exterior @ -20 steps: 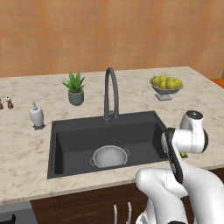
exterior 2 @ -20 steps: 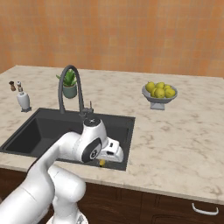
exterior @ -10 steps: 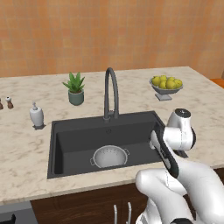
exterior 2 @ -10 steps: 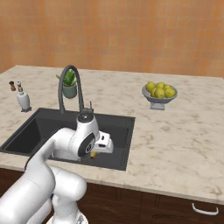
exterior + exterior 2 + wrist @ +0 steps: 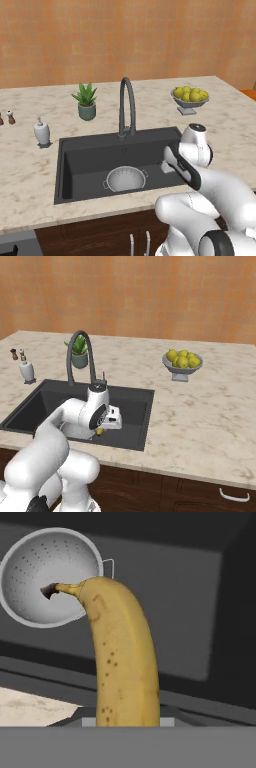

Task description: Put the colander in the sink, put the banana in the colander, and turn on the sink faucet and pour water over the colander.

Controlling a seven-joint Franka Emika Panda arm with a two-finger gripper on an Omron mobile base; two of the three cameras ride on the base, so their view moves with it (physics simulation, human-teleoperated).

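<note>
Carrying the banana [image 5: 122, 657] lengthwise in my claw [image 5: 101, 430], I have it clamped near its lower end so the stem tip juts out ahead of me, toward the colander [image 5: 125, 178]. From the hand view the dark stem overlaps the colander's perforated bowl, which I judge to mean I am lined up toward it but off to one side and above, not over its middle. The colander sits upright on the floor of the sink [image 5: 80, 160], near the front wall and roughly below the faucet [image 5: 126, 105], a sensible spot since the water must later fall into it. My claw hangs over the right part of the basin, just inside the counter [image 5: 200, 406] edge, with a bit of yellow peeking out beneath it in the right base view. First step looks done; the second is under way. Next I should travel left until the fruit hangs above the bowl, then lower and let go, since the banana is shorter than the bowl is wide.
</note>
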